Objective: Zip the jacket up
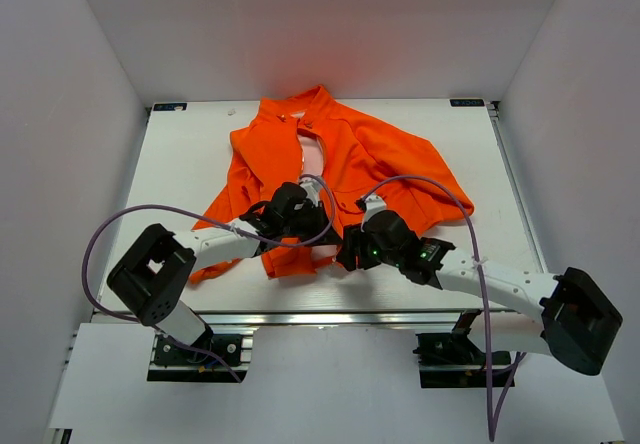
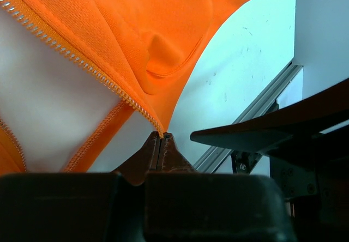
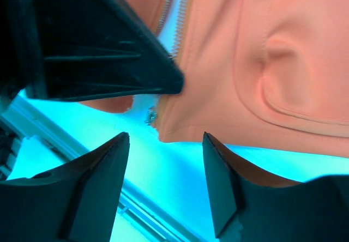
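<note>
Your left tool [image 2: 161, 144] pinches the bright orange fabric jacket [image 1: 350, 154] at the hem; your open right tool [image 3: 166, 139] faces its silver zipper [image 2: 82, 66].

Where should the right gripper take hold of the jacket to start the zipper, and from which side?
Likely the jacket's hem corner at the zipper's bottom end, where a small metal piece shows. Come from the hem side: the right gripper is open below that free edge, and the left gripper pinches a zipper end nearby.
</note>
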Robot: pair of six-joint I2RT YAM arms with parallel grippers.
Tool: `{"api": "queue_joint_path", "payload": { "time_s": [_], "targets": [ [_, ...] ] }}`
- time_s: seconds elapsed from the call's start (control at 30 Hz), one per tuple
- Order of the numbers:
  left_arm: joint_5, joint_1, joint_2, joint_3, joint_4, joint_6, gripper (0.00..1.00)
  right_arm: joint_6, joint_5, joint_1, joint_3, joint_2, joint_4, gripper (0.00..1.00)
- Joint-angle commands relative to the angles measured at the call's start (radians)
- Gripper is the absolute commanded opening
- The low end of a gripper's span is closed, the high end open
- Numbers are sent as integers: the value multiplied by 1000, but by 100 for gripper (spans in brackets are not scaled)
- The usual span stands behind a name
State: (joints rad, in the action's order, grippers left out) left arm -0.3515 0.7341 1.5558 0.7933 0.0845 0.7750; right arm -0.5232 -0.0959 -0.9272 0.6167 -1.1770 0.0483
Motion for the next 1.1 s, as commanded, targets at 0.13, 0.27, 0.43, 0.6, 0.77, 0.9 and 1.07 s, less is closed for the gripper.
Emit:
{"api": "queue_joint_path", "payload": {
  "time_s": [0.13,0.27,0.43,0.6,0.77,0.9,1.07],
  "targets": [
    [-56,1,-76,-16,52,6,0,17,-27,22,-2,-45,-37,56],
    [-61,1,-89,-29,66,7,0,20,-18,39,0,-70,-100,52],
    [-70,1,-100,-40,75,9,0,32,39,50,-5,-96,-157,54],
    [-76,1,-108,-48,86,9,0,32,47,51,-11,-115,-179,50],
    [-75,1,-108,-45,87,10,0,32,48,54,-14,-116,-188,34],
    [-72,1,-111,-43,86,15,0,34,58,54,-20,-107,-199,15],
    [-52,1,-103,-14,23,-5,0,49,87,57,-35,-73,-192,0]
  ]
}}
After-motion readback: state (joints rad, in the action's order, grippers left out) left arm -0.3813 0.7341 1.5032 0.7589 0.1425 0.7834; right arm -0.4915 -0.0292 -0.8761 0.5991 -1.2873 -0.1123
